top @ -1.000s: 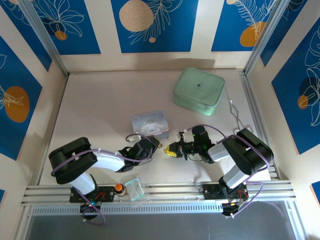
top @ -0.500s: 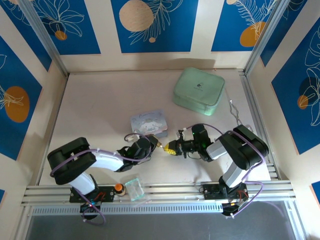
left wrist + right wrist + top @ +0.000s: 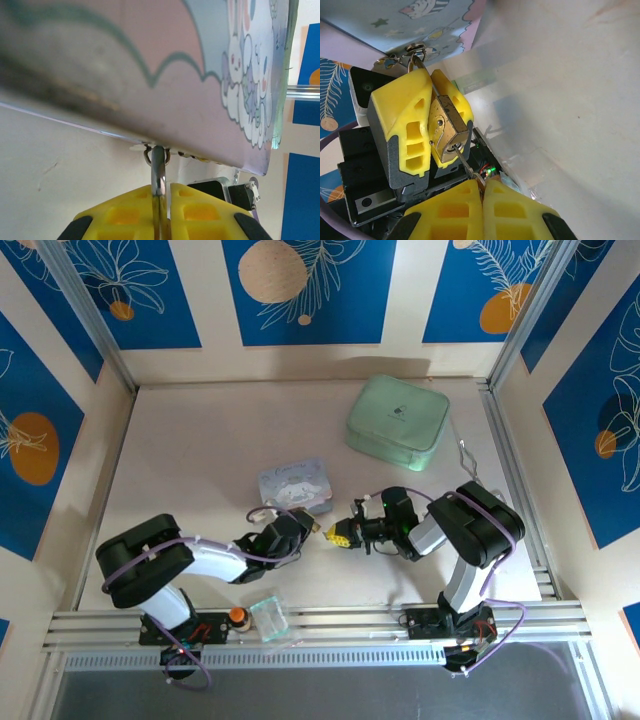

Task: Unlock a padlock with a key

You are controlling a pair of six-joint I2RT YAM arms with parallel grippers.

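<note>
The brass padlock point(image 3: 447, 131) is clamped between the yellow fingers point(image 3: 402, 120) of my left gripper point(image 3: 161, 190), which is shut on it. Its thin silvery shackle point(image 3: 159, 170) runs up through the small ring point(image 3: 148, 155) on the pale blue cartoon tin point(image 3: 150, 60). The thin key point(image 3: 464, 161) sits with its tip in the keyhole on the padlock's underside. My right gripper point(image 3: 481, 192) is shut on the key's head. In the top view the two grippers point(image 3: 312, 529) point(image 3: 338, 537) meet tip to tip just below the tin point(image 3: 293, 483).
A mint green case point(image 3: 397, 422) lies at the back right, with silver tongs point(image 3: 472, 465) beside it near the right rail. An orange-capped bottle point(image 3: 238, 616) and a clear cup point(image 3: 268, 618) stand by the left arm's base.
The right arm's elbow has swung left and back while its gripper stayed at the padlock. The tin and the left gripper have shifted slightly to the left.
</note>
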